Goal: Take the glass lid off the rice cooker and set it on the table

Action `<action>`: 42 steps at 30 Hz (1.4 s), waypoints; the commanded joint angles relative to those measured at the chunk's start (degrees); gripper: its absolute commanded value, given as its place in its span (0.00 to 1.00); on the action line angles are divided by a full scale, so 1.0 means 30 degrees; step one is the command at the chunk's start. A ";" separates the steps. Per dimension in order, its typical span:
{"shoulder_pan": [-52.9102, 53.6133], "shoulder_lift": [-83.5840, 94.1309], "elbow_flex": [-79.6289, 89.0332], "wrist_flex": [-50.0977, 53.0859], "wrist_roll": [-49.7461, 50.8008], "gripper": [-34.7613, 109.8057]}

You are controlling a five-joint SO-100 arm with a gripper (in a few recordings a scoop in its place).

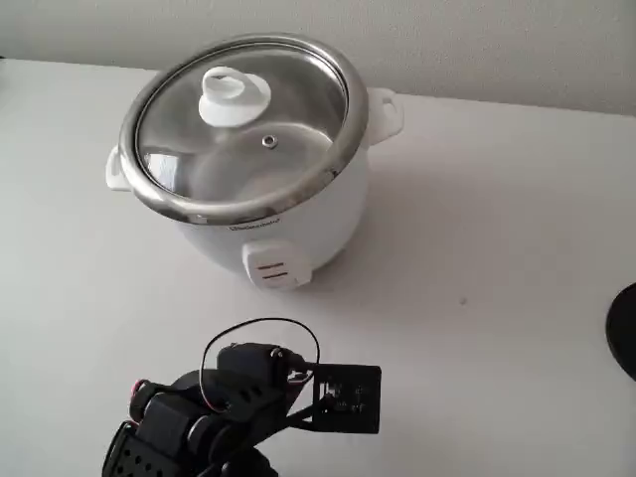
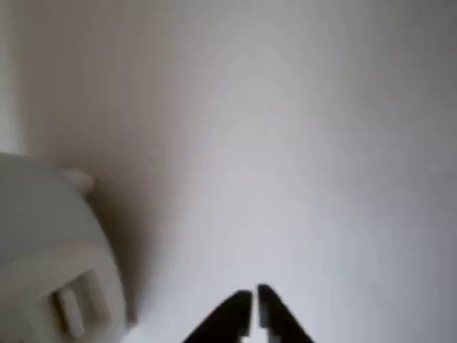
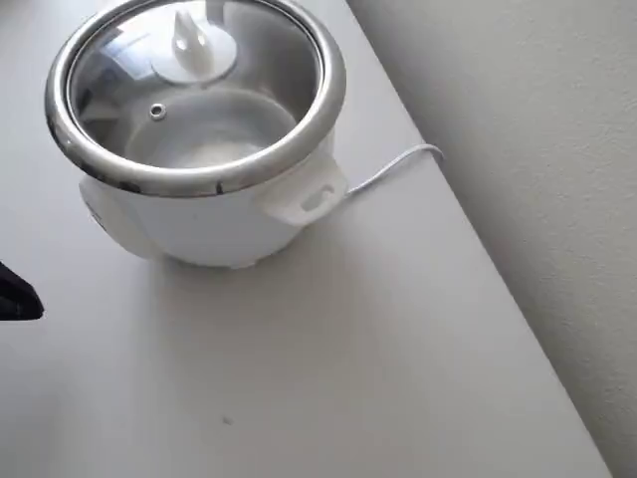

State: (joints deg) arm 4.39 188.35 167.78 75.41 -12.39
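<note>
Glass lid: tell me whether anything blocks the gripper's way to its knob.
Nothing visible does. The glass lid sits on the rice cooker, its white knob exposed on top. The gripper, fingers nearly together, is low over bare table in front of the cooker.

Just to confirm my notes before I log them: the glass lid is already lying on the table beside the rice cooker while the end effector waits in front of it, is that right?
Not quite: the glass lid is on the rice cooker, seated in its rim, not on the table. The fixed and overhead views both show this. The end effector does wait in front of the cooker.
</note>
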 commanded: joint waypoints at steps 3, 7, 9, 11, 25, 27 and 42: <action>0.0205 0.0029 0.0703 0.0088 -0.0088 0.24; 0.0146 0.0029 0.0703 0.0088 -0.0146 0.24; -0.0176 0.0029 0.0703 0.0088 -0.0352 0.24; -0.0176 0.0029 0.0703 0.0088 -0.0352 0.24; 0.3281 0.0000 -0.0117 -0.2988 -0.4512 0.36; 0.4541 -0.0029 -0.1816 -0.3047 -0.4365 0.36; 0.3340 -0.8672 -1.9160 -0.4219 -0.0410 0.38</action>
State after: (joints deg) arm 19.86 175.08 129.29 61.70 -18.63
